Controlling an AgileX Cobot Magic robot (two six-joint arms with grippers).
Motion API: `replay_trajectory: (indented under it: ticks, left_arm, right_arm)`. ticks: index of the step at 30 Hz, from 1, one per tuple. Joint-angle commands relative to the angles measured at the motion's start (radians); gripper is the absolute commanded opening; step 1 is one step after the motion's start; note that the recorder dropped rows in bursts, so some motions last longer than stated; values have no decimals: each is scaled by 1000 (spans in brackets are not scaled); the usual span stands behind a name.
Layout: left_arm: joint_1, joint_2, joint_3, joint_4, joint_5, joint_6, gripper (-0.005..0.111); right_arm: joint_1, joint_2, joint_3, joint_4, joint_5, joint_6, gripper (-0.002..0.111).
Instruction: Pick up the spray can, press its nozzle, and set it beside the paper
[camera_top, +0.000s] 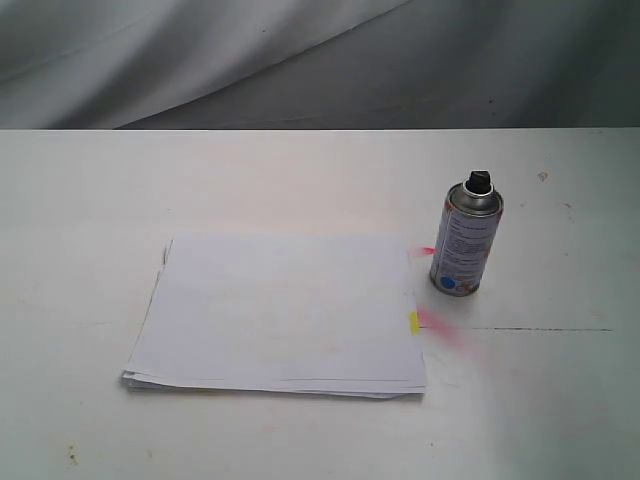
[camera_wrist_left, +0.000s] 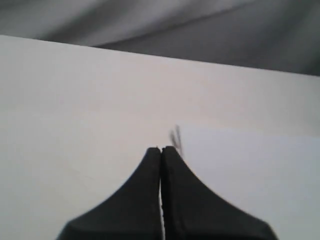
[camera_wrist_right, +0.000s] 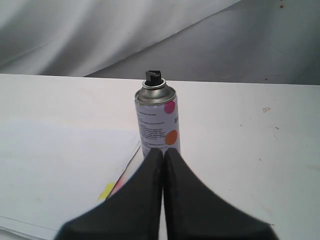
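Note:
The spray can (camera_top: 466, 243) stands upright on the white table, just right of the paper (camera_top: 280, 312), with its black nozzle (camera_top: 477, 181) on top and a blue dot near the base. A yellow tab (camera_top: 414, 322) sticks out of the paper's right edge. Neither gripper shows in the exterior view. In the right wrist view my right gripper (camera_wrist_right: 163, 151) is shut and empty, a short way in front of the spray can (camera_wrist_right: 157, 122), with the paper (camera_wrist_right: 60, 165) beside it. In the left wrist view my left gripper (camera_wrist_left: 161, 149) is shut and empty over the table, near a corner of the paper (camera_wrist_left: 250, 175).
Pink paint marks (camera_top: 445, 330) stain the table between the paper and the can. A thin dark line (camera_top: 545, 329) runs across the table to the right. Grey cloth (camera_top: 320, 60) hangs behind the table's far edge.

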Motion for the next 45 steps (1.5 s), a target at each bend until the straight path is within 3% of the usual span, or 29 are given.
replay_trajectory:
  ticks: [1, 4, 7, 23, 29, 36, 45]
  left_arm:
    - [2, 1, 11, 295, -181, -208, 0]
    - [2, 1, 53, 415, -270, -230, 0]
    - [2, -32, 100, 427, -314, -228, 0]
    - [2, -230, 242, 475, -304, -294, 0]
    - [2, -255, 242, 590, -223, -363, 0]
    - [2, -255, 242, 588, -125, -359, 0]
    - [2, -255, 242, 587, -128, -357, 0]
  right_arm:
    - [-2, -2, 3, 4, -2, 3, 0]
    - [-2, -2, 3, 4, -2, 3, 0]
    - [-2, -2, 3, 4, -2, 3, 0]
    - [-2, -2, 3, 4, -2, 3, 0]
    - [-2, -2, 3, 4, -2, 3, 0]
    - [-2, -2, 3, 4, -2, 3, 0]
    - [-2, -2, 3, 4, -2, 3, 0]
